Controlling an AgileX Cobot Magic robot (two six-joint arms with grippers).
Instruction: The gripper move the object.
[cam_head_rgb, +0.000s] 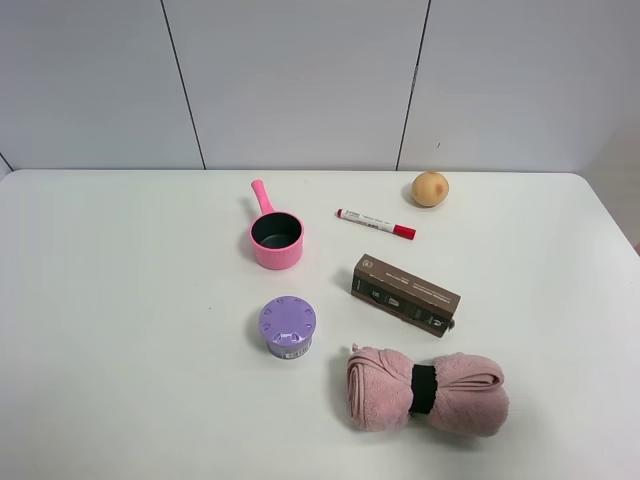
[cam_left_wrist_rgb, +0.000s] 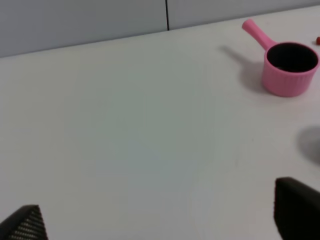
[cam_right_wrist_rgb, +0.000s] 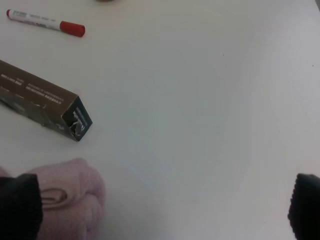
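Note:
The pink rolled towel (cam_head_rgb: 465, 396), cinched round the middle by a black band, lies on the white table at the front right. One end of it shows in the right wrist view (cam_right_wrist_rgb: 70, 200), beside one black fingertip (cam_right_wrist_rgb: 17, 206). My right gripper (cam_right_wrist_rgb: 161, 207) is open and empty, just right of the towel's end and above bare table. My left gripper (cam_left_wrist_rgb: 160, 217) is open and empty over bare table, well left of the towel. Neither arm shows in the exterior high view.
A pink saucepan (cam_head_rgb: 276, 238) (cam_left_wrist_rgb: 290, 67) stands mid-table. A purple round tub (cam_head_rgb: 288, 327) sits in front of it. A brown box (cam_head_rgb: 405, 294) (cam_right_wrist_rgb: 40, 102) lies just behind the towel. A red-capped marker (cam_head_rgb: 376, 223) (cam_right_wrist_rgb: 45, 21) and a tan round fruit (cam_head_rgb: 430, 188) lie further back.

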